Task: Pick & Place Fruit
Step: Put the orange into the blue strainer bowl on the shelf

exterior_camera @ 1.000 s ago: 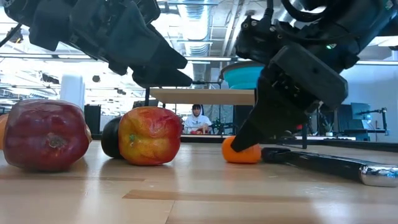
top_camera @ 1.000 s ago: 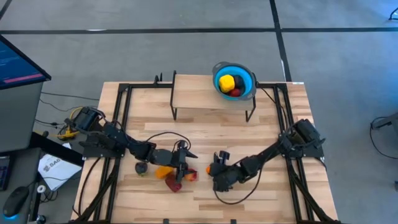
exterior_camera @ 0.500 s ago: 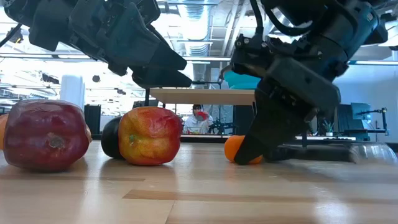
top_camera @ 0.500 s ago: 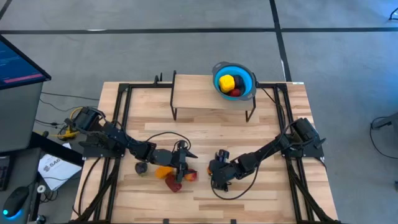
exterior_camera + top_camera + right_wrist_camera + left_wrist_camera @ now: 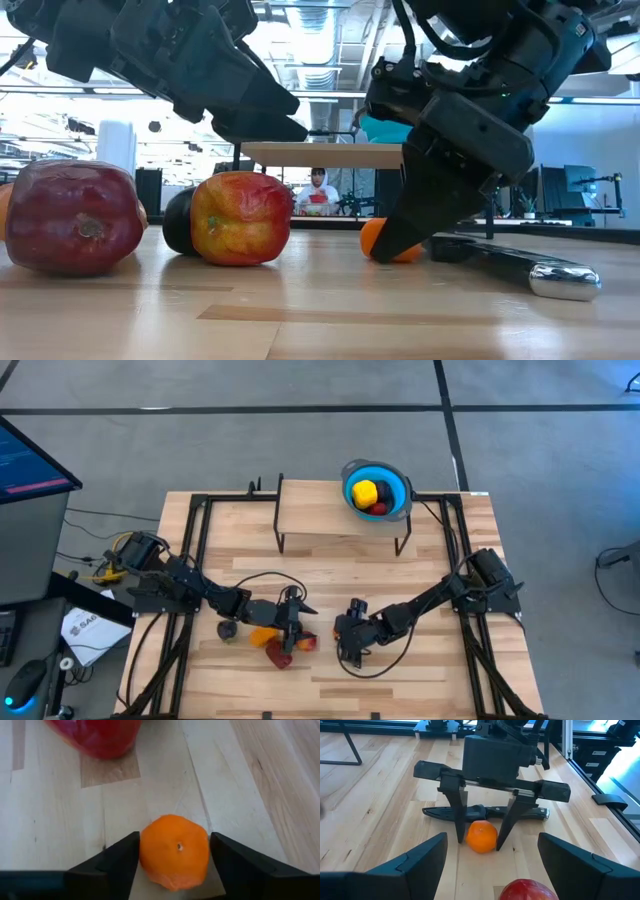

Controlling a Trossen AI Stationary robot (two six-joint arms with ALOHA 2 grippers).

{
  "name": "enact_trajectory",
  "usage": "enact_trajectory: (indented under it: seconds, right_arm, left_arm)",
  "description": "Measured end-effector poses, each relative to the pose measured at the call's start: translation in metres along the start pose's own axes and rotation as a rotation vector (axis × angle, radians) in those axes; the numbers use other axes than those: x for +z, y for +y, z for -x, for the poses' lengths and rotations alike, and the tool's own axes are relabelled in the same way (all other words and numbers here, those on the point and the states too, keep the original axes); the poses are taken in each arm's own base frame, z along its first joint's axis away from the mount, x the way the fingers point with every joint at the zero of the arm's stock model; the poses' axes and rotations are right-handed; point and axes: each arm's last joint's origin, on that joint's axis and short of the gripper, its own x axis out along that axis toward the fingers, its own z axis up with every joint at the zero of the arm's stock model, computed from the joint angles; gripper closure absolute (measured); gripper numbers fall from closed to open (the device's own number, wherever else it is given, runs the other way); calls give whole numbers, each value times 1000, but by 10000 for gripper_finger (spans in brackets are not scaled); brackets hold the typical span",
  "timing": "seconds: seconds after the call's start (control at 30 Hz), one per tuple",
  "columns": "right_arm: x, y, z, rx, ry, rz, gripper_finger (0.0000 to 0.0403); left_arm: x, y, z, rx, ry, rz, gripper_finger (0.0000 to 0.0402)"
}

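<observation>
Right gripper [image 5: 479, 839]: you've got it low on the table, near the front centre. Fingers part open, one each side of the small orange fruit [image 5: 174, 851]. Pads look to be at its sides, but I can't tell if they press on it. Fruit sits on the wood, not lifted.

Left gripper [image 5: 287, 632]: parked over the fruit cluster, left of centre. Fingers spread wide, holding nothing; in its wrist view they frame the right gripper & the orange.

Orange fruit: on the table between the right fingers, just in front of the knife [image 5: 485, 812].

Knife: black handle, lies flat behind the orange in the left wrist view. Low view shows its metal handle end pointing to the right.

Other fruit on table: red piece [image 5: 72, 216] & red-yellow piece [image 5: 240, 217] side by side in low view, w/ a dark piece [image 5: 176, 220] just behind the red-yellow one. From above you see a dark one [image 5: 228, 630], an orange-yellow one [image 5: 262, 635] & red ones [image 5: 281, 656] under the left arm.

Bowl [image 5: 397, 506]: blue w/ grey rim, back of table at the right end of the wooden shelf [image 5: 310, 505]. Yellow fruit [image 5: 364, 492] & red fruit [image 5: 380, 508] inside it.

Background: a person [image 5: 318, 191] sits far off beyond the table.
</observation>
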Motion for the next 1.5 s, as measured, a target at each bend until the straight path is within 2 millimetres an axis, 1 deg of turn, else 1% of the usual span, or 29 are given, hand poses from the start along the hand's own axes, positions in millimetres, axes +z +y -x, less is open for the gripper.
enact_trajectory:
  seconds: [0.17, 0.23, 0.3, 0.37, 0.47, 0.57, 0.7, 0.8, 0.9, 1.0, 1.07, 1.23, 1.37, 1.5]
  right_arm:
    - [0, 1, 2, 18, 5, -2, 231]
    - [4, 1, 9, 60, 20, -5, 251]
    - [9, 1, 18, 115, 5, -18, 262]
    - [9, -2, 28, 165, -4, -26, 263]
    - [6, -10, 43, 284, -51, -58, 250]
    - [1, -24, 53, 478, -164, -157, 238]
    - [-7, -47, 60, 710, -354, -298, 239]
    - [-9, -61, 65, 783, -494, -368, 242]
    - [1, -73, 70, 813, -621, -393, 241]
    - [22, -83, 80, 797, -793, -342, 235]
    - [38, -93, 88, 750, -892, -314, 232]
    - [76, -133, 107, 555, -995, -316, 233]
    - [104, -166, 133, 366, -969, -314, 238]
    - [128, -195, 169, 76, -808, -329, 240]
  left_arm:
    - [0, 0, 0, 0, 1, 0, 99]
    - [0, 0, 0, 0, 2, -1, 99]
    - [0, 0, 0, 0, 2, -1, 99]
    - [0, 0, 0, 0, 2, -1, 99]
    - [-1, 0, 0, 1, 6, -2, 99]
    - [-3, -1, 1, -1, 21, -8, 99]
    - [-4, -4, 2, -11, 28, -4, 99]
    - [-4, -8, 3, -24, 28, -9, 99]
    - [-5, -12, 4, -35, 32, -15, 99]
    - [-7, -13, 5, -39, 41, -20, 99]
    - [-8, -13, 5, -38, 43, -17, 99]
    - [-18, -10, 8, -31, 75, 18, 99]
    - [-24, -8, 11, -25, 95, 38, 99]
    - [-27, -7, 12, -23, 103, 39, 99]
